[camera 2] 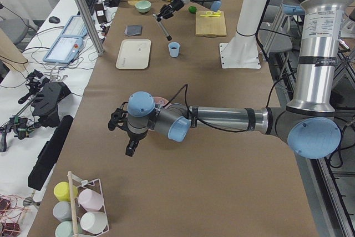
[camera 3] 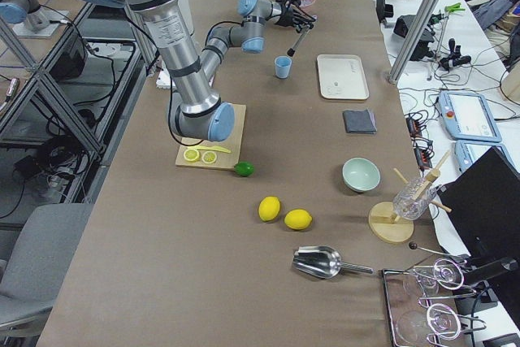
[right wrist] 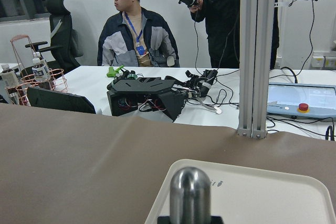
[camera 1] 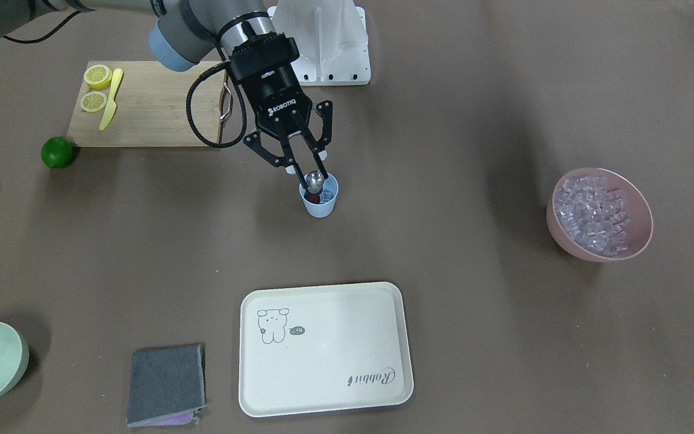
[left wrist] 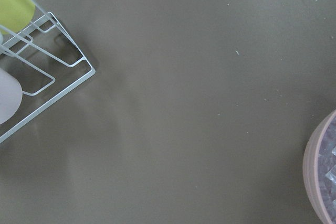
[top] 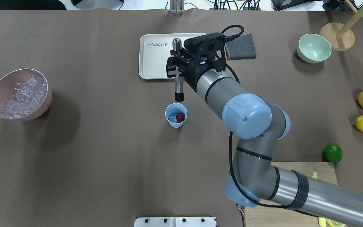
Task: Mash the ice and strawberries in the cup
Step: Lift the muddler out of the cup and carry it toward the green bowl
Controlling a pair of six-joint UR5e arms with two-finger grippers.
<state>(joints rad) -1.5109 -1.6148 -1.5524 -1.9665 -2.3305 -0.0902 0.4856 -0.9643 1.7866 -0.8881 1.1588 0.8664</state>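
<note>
A tilted muddler point(top: 178, 85) is gripped by the right jaws above the cup's point(top: 175, 123) 12 o'clock edge; the left jaws are open.

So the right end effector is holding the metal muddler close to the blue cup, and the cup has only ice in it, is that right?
Not quite. The cup holds a strawberry as well as ice, as the overhead exterior view shows. The rest stands: the right end effector is holding the metal muddler close to the cup.
</note>
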